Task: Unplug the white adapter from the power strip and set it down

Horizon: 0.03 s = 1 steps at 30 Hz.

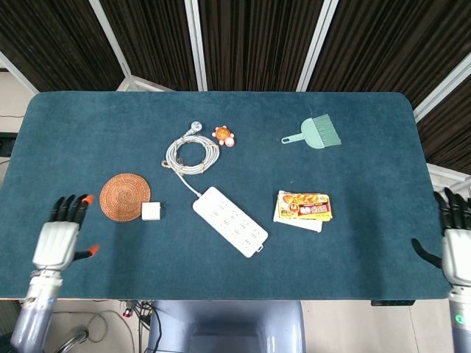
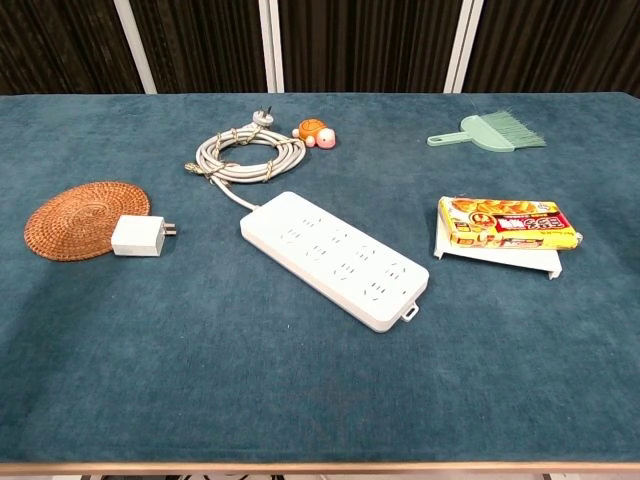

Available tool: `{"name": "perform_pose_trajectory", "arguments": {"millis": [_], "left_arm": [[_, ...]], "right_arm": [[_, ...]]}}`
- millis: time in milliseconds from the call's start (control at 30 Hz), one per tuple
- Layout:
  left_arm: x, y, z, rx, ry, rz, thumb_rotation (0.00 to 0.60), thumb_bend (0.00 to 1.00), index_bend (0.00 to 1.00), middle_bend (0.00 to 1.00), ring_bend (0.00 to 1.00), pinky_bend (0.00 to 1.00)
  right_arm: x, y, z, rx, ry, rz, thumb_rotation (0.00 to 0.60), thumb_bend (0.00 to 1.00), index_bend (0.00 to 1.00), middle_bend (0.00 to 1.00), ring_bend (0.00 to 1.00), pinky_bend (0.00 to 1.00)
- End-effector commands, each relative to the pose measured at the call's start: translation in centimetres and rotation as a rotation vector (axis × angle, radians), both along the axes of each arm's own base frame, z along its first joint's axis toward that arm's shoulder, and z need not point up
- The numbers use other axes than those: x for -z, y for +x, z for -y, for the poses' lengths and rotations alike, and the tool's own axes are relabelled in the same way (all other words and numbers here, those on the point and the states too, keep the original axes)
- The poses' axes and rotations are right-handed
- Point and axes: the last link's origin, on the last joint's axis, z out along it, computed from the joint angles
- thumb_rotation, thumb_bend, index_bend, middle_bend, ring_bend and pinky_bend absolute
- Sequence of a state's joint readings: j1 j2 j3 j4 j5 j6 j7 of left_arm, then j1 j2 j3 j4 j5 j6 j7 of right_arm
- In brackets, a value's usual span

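Table [image 1: 368,243]: blue-green cloth top, carrying everything below.

Power strip [image 1: 229,220]: white, lying diagonally near the middle; no plug in any socket that I can see. Its cord [image 1: 190,154] is coiled just behind it.

Left hand [image 1: 60,237]: at the near left edge of the table, well apart from all objects, fingers [image 1: 70,208] spread and holding nothing. Seen in the head view only.

Right hand [image 1: 455,246]: at the near right edge, partly cut off by the frame, fingers apart, nothing in it.

Woven coaster [image 2: 85,218]: round, left of the strip.

Snack packet [image 2: 510,223]: sits on a white tray, right of the strip.

Small brush [image 1: 315,132]: far right of centre.

White adapter [image 2: 140,236]: lies on its side on the table, touching the coaster's right rim, prongs pointing toward the strip, apart from it.

Toy turtle [image 1: 224,135]: beside the coiled cord.

Judgement: adapter is out and set down, both hands clear, so the task looks complete. Next move calls for nothing beyond parking the arms; no regrasp needed unless placement off the coaster is wanted.
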State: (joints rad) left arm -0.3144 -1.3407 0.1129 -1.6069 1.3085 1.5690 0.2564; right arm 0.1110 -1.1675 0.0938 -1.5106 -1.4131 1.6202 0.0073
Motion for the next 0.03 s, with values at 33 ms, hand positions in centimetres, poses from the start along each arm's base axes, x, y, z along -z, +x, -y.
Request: {"name": "perform_pose_trajectory", "arguments": {"millis": [33], "left_arm": [[-2.01, -1.76, 2.67, 0.009, 0.031, -0.004, 0.600, 0.00, 0.00, 0.04, 0.00, 0.00]], "right_arm": [[-0.80, -0.98, -1.61, -0.010, 0.010, -0.011, 0.600, 0.25, 0.00, 0.00, 0.00, 0.00]]}}
